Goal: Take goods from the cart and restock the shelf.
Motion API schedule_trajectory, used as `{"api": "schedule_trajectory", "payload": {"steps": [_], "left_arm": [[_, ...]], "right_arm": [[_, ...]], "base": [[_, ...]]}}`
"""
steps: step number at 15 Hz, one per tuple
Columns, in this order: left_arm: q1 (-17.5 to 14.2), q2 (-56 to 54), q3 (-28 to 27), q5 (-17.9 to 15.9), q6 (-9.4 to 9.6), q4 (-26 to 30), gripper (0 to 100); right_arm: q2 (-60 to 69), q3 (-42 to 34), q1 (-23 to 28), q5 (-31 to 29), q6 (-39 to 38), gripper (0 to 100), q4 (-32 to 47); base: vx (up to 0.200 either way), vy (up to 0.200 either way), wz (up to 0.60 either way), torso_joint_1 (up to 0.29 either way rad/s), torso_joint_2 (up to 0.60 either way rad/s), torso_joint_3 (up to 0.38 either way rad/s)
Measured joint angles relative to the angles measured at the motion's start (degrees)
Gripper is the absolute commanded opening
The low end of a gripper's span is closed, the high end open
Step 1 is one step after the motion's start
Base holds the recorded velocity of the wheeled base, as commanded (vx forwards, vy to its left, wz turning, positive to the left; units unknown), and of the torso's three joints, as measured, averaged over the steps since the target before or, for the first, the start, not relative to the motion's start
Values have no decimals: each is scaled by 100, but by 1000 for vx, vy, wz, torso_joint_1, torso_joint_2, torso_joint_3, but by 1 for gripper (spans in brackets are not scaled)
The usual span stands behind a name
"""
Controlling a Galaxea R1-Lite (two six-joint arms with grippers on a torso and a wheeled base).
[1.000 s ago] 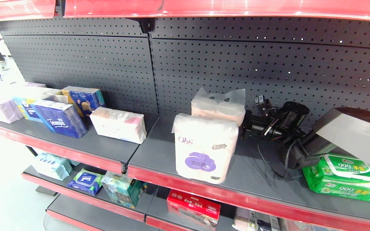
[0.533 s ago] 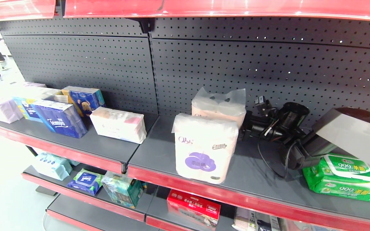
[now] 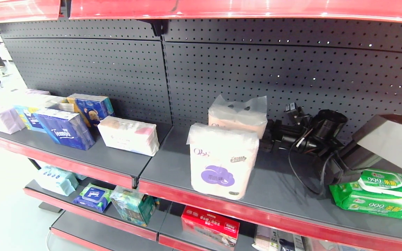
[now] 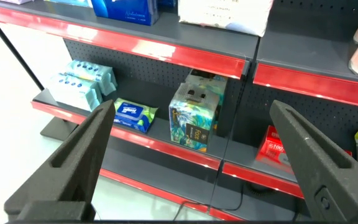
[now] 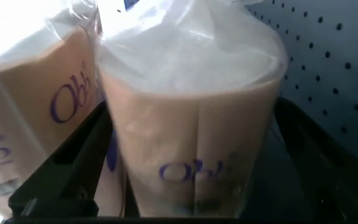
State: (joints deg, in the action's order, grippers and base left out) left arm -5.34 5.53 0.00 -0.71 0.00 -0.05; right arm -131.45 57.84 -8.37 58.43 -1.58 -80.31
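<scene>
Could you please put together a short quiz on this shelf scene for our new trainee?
1. True or false: the green wipes pack lies on the same shelf as the front roll pack.
2. What sits between the fingers of the right end effector? A) a glass bottle B) the rear roll pack C) a tin can
3. Fill in: the left end effector is ___ and holds nothing.
Key: 1 true; 2 B; 3 open.

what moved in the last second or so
The right gripper, open, drew back a little toward the robot's right from the rear toilet paper pack, which it has let go. That pack, the front toilet paper pack and the green wipes on the shelf stayed put.
</scene>
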Motion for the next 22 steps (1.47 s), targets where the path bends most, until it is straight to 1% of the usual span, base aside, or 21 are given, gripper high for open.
{"api": "schedule_trajectory", "payload": {"steps": [5, 9, 13, 17, 20, 22], "left_arm": [[0, 0, 0, 2, 0, 0, 100], [0, 0, 0, 2, 0, 0, 100], [0, 0, 0, 2, 0, 0, 100], [0, 0, 0, 0, 0, -2, 100], [0, 0, 0, 0, 0, -2, 100], [0, 0, 0, 0, 0, 0, 100]], "right_arm": [[286, -379, 276, -7, 50, 100, 48], [577, -840, 444, 39, 205, 100, 52], [912, -1214, 629, 39, 202, 100, 91], [1342, -1620, 791, -43, 205, 100, 424], [1792, -1865, 851, -528, 202, 100, 1046], [2104, -2061, 879, -796, 202, 100, 1230]], "base": [[0, 0, 0, 0, 0, 0], [0, 0, 0, 0, 0, 0], [0, 0, 0, 0, 0, 0], [0, 0, 0, 0, 0, 0], [0, 0, 0, 0, 0, 0], [0, 0, 0, 0, 0, 0]]}}
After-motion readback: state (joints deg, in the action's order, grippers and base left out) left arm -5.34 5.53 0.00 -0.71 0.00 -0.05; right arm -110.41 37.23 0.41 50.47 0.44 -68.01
